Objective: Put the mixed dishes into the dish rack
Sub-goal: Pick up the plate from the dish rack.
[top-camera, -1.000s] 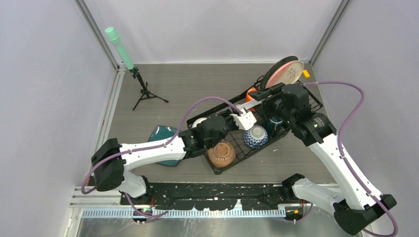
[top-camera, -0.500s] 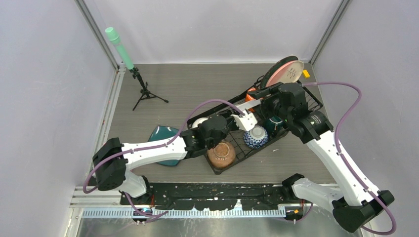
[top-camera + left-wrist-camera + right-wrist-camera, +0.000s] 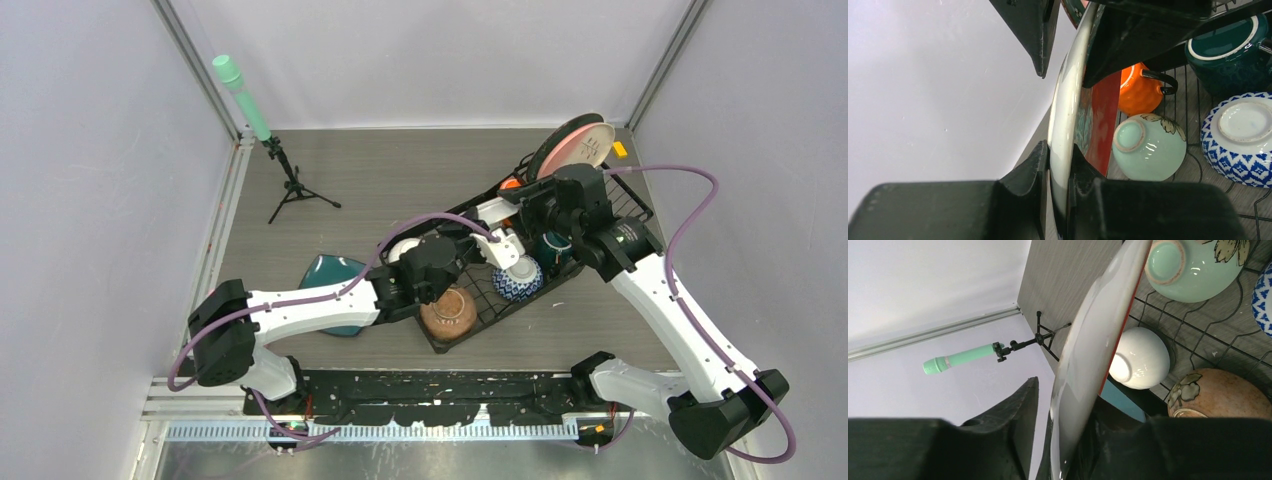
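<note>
Held on edge over dish rack [image 3: 488, 305], right half of table: white-rimmed plate [image 3: 1064, 125]. Left jaws pinched tight on one rim. Right jaws astride opposite rim, partly open, one finger clear of plate. Below in rack: mint-green bowl [image 3: 1148, 147] upside down, orange mug [image 3: 1138, 95].

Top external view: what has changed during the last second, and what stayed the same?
The right gripper moved left toward the left arm; its fingers straddle the white-rimmed plate, a gap showing on one side. The left gripper stayed shut on that plate. The brown bowl and blue-patterned bowl in the dish rack did not move.
</note>
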Motion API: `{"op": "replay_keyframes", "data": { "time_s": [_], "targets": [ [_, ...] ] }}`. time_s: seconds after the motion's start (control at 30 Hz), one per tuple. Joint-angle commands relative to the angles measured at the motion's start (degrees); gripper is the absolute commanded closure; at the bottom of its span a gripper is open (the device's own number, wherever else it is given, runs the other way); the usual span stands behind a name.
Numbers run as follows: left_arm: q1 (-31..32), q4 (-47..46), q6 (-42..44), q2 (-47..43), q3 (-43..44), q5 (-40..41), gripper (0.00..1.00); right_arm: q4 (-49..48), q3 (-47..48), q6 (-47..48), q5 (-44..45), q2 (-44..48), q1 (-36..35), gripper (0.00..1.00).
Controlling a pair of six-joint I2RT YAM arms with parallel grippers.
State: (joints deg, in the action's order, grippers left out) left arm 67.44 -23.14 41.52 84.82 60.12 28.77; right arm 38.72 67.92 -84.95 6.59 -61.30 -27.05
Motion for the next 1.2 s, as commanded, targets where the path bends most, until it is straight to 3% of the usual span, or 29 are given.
{"op": "replay_keyframes", "data": {
  "time_s": [0.0,0.2,0.33,0.53,0.63,0.83,0.93,1.17],
  "targets": [
    [0.56,-14.57,2.00,-1.76,1.71,0.20,1.00,-3.20,0.69,0.07,2.92,0.41,0.07,0.63],
    [0.78,-15.62,2.40,-1.78,1.38,0.11,1.00,-3.95,-0.06,1.08,2.33,0.40,0.07,0.98],
    [0.70,-14.57,0.87,-2.11,1.27,0.21,0.99,-5.33,0.58,4.52,4.78,2.35,0.07,1.00],
    [0.74,-10.94,-4.09,-2.29,1.24,-0.04,0.64,-5.98,2.39,7.75,6.57,4.12,0.07,1.00],
    [0.64,-9.13,-6.84,-2.31,1.28,-0.94,0.63,-5.96,2.45,8.29,7.21,4.47,0.07,1.00],
    [0.67,-7.41,-9.62,-2.82,1.11,-1.27,0.37,-4.57,4.20,10.05,9.31,4.87,0.07,1.00],
    [0.28,-6.88,-11.17,-3.79,0.30,-1.65,0.37,-3.58,5.48,11.01,10.26,5.02,0.05,1.00],
    [-0.35,-5.50,-14.84,-7.00,-1.63,-2.20,0.15,-2.11,8.37,12.97,11.42,5.27,0.07,1.00]
  ]
}}
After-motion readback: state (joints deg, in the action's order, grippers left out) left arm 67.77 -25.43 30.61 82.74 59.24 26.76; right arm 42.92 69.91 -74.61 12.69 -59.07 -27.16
